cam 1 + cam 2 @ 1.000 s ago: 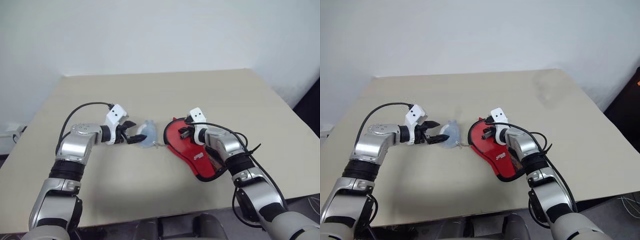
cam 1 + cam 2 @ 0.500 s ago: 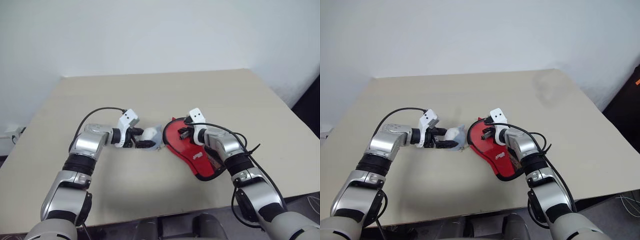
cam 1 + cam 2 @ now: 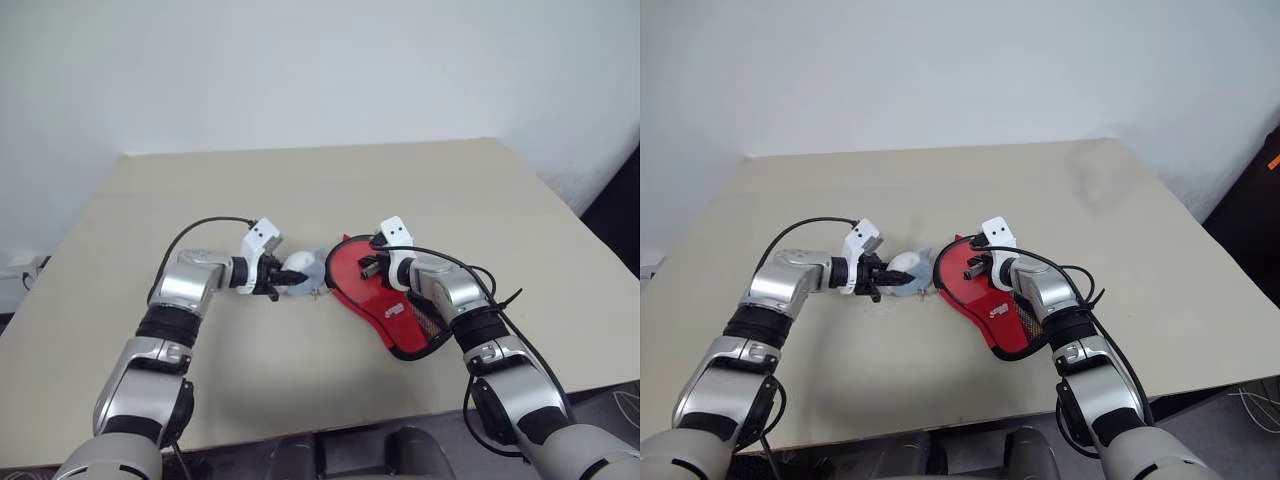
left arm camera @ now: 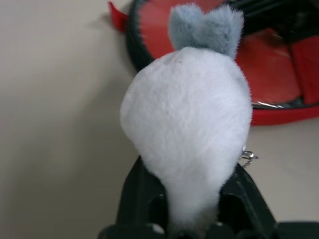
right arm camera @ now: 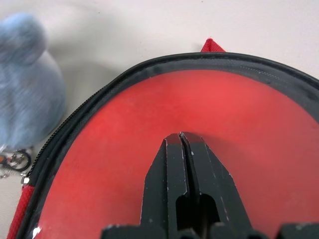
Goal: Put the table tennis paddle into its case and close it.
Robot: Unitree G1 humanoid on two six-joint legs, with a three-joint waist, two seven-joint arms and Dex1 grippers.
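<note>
Closing step: left end effector [image 4: 192,199] clamps the fluffy zip-pull ball [image 4: 187,124] beside the case [image 3: 385,300] on the tabletop [image 3: 450,190], right end effector [image 5: 182,144] pinched shut, pressing the clear side with paddle [image 5: 164,119] inside; next likely pull the zip around.

Two arms clad in silver-grey metallic shells, broken by black ribbed bands at the joints. Small white box-shaped housing with two dark dots atop each wrist. Thin black cable looping from the left forearm to its wrist housing; several black cables curling around the right forearm. Left gripper [image 3: 277,282] and right gripper [image 5: 180,142] each made of two matte black fingers, flat-sided, faintly speckled with pale scuffs, rising from a black base with rounded hollows.
</note>
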